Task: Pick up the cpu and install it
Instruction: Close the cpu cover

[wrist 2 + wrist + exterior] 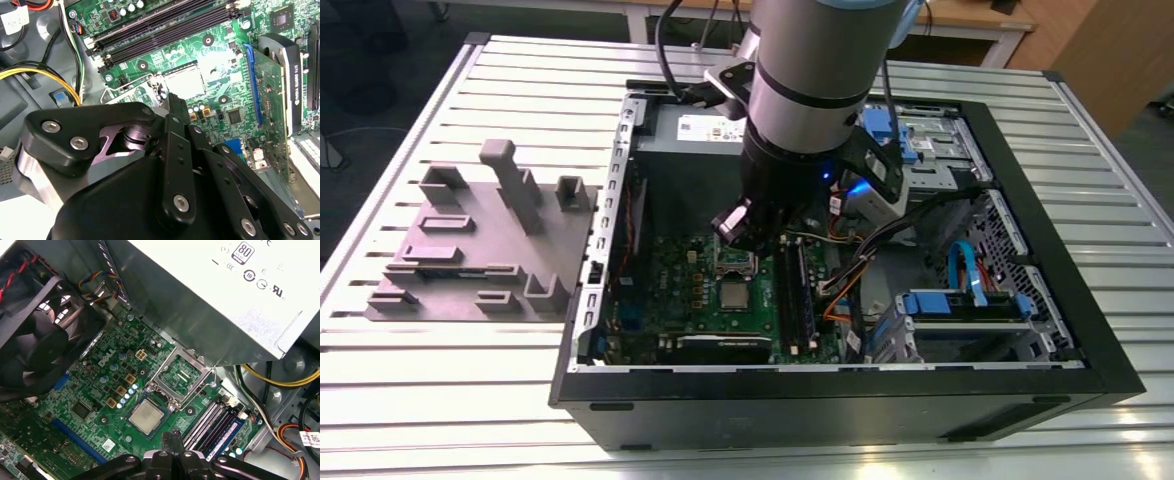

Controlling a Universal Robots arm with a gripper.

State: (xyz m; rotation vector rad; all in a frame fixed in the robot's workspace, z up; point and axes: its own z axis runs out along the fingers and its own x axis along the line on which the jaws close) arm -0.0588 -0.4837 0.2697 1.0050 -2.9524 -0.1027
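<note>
Over the motherboard, inside the open case: gripper (175,436) hangs w/ its fingers drawn together to a narrow black tip, nothing between them. Same closed look in second wrist view (173,100).

Cpu (146,416) lies flat in the socket, silver top up, just beside the fingertip line in first wrist view. Also picked out in exterior view (735,296), a bit nearer the camera than the gripper. Second wrist view shows it as a pale square (185,82) framed by the socket.

Retention frame (181,373) stands swung open next to the chip, not closed over it. Lever wire (118,90) also looks unlatched, though hard to be sure.

Judgement: chip seated, claw let go. Left to do, as far as shown: frame down, lever locked. Seating itself can't be verified from these angles.

Room and edges:
- Power supply box (210,305) overhangs one side of socket; close.
- Fan (35,347) w/ shroud near the other side.
- Memory slots (215,425) run alongside socket, sticks standing proud.
- Graphics card (282,80) upright, well apart from socket.
- Yellow cable bundle (280,382) off past the slots.
- Open room mostly straight up out of case (854,400).
</note>
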